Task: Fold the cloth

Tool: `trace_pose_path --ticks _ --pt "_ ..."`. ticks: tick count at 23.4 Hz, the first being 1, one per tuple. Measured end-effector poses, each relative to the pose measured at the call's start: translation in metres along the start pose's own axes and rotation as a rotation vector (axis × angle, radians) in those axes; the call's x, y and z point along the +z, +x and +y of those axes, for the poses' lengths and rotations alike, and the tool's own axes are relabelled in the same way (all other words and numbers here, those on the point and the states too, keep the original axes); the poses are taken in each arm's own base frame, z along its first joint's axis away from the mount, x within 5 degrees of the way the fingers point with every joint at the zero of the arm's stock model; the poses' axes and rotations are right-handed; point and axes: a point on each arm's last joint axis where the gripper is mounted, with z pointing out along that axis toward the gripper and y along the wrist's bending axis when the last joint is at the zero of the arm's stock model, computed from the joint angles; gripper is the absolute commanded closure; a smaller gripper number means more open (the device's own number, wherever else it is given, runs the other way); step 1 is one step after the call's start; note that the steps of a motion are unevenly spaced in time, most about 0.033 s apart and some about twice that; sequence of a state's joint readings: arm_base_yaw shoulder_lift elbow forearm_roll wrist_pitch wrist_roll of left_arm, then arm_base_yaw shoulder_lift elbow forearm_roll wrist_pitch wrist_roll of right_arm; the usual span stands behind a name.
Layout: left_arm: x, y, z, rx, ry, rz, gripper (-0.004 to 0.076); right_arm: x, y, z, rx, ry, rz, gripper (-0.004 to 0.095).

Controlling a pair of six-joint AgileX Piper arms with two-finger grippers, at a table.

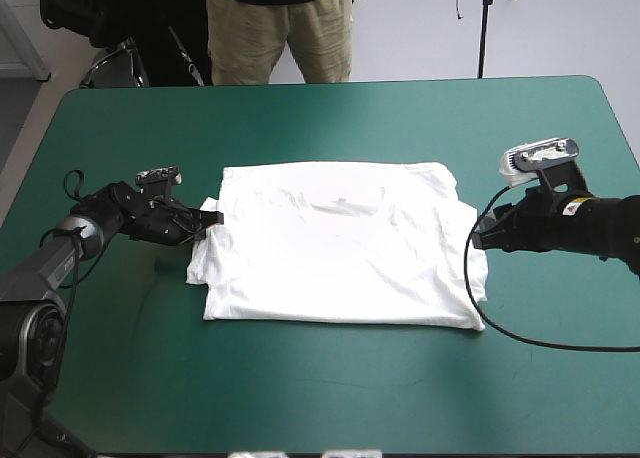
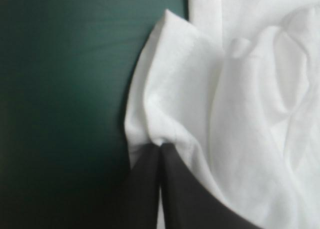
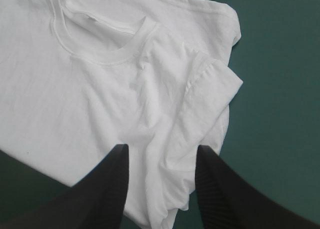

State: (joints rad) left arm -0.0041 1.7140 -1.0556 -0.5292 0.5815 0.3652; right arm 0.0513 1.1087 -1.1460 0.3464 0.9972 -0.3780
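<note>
White T-shirt (image 1: 340, 243) flat in the middle of the desk (image 1: 330, 118), desk-left edge nipped in the near-closed left pincer (image 2: 161, 148), right pincer (image 3: 162, 151) agape and empty at the desk-right sleeve: liable to slip from so thin a bite or drag askew.

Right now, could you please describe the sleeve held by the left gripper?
On the teal-green table cover lies a white short-sleeved T-shirt. Its sleeve nearest the table's left edge is bunched in the shut left gripper; the other sleeve lies free.
</note>
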Motion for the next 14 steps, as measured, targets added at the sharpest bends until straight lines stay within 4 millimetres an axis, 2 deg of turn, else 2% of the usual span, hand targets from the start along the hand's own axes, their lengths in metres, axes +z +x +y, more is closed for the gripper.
trace_pose_path --ticks 4,9,12,14 --pt "-0.003 -0.002 0.000 0.010 -0.003 -0.017 0.0741 0.000 0.000 0.000 0.000 0.000 0.000 0.0508" --pt "-0.038 -0.022 -0.019 0.099 0.039 -0.086 0.0741 0.000 0.000 0.000 0.000 -0.001 0.000 0.0508" --pt "-0.059 -0.031 -0.047 0.200 0.105 -0.073 0.0741 0.000 0.000 0.000 0.000 -0.003 0.005 0.0508" --pt "-0.063 -0.029 -0.081 0.299 0.170 -0.038 0.0741 0.000 0.001 0.001 0.000 -0.006 0.013 0.0508"
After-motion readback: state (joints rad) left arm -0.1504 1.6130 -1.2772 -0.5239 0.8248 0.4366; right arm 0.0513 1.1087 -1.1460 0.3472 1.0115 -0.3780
